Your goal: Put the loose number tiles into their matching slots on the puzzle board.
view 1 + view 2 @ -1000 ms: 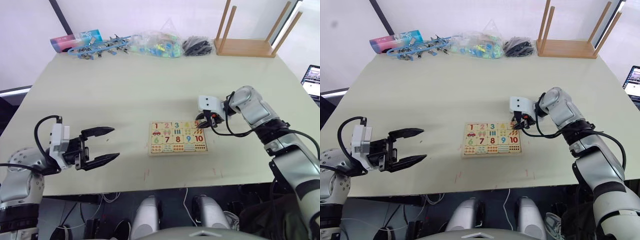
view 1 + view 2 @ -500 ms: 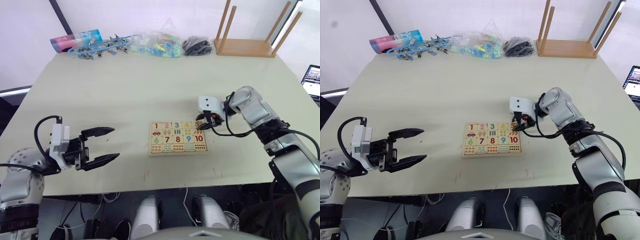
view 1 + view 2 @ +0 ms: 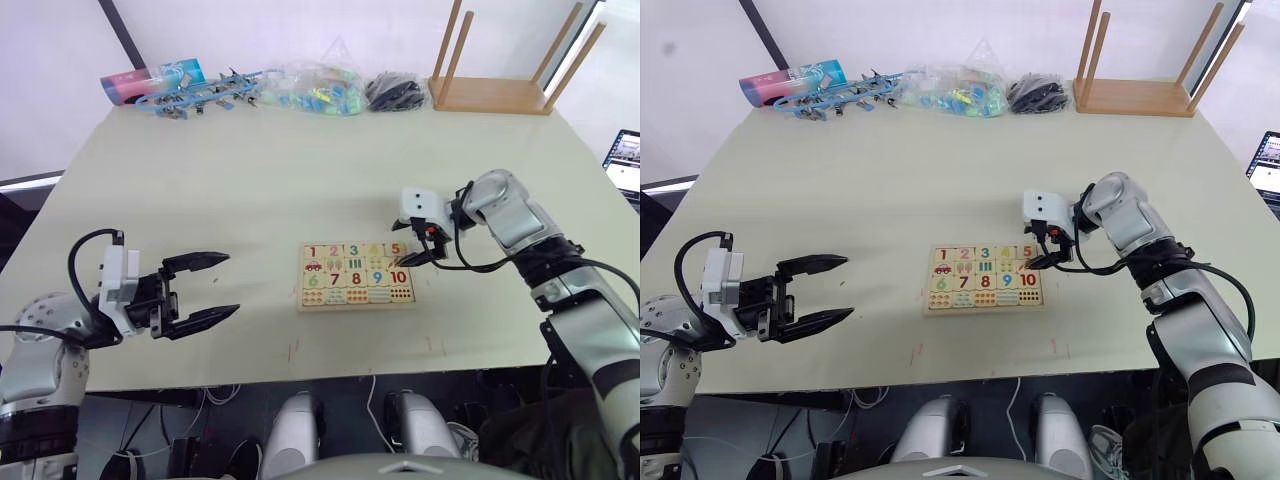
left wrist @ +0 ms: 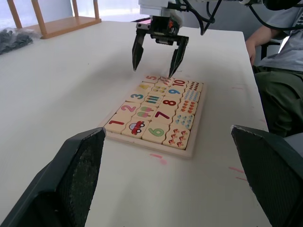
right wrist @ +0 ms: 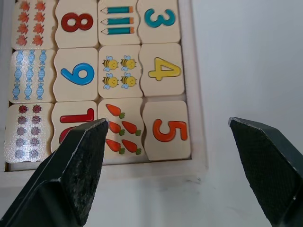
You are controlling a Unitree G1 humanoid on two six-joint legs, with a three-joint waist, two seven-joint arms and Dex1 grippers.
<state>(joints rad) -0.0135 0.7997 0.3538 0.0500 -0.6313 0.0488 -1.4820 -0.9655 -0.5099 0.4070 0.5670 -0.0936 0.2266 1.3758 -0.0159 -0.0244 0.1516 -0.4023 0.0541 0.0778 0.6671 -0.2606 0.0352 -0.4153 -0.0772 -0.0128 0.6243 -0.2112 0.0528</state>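
The puzzle board (image 3: 355,275) lies flat near the table's front middle. Number tiles 1 to 5 sit in its far row of slots: the orange 5 tile (image 5: 166,130) at the right end, the yellow 4 (image 5: 164,71) beside it. I see no tile lying loose on the table. My right gripper (image 3: 418,250) hangs open just above the board's far right corner, by the 5, holding nothing; the left wrist view shows its spread fingers (image 4: 137,49). My left gripper (image 3: 230,286) is open and empty, well to the left of the board.
An upturned wooden stool (image 3: 490,95) stands at the back right. Bags of small parts (image 3: 310,88), a black bundle (image 3: 395,92) and blue pieces (image 3: 195,95) line the far edge. A laptop (image 3: 625,160) sits off the right side. A seated person (image 4: 284,71) is close by on my right.
My right gripper has opened in place over the 5 tile, which lies in its slot. The left arm has not moved.
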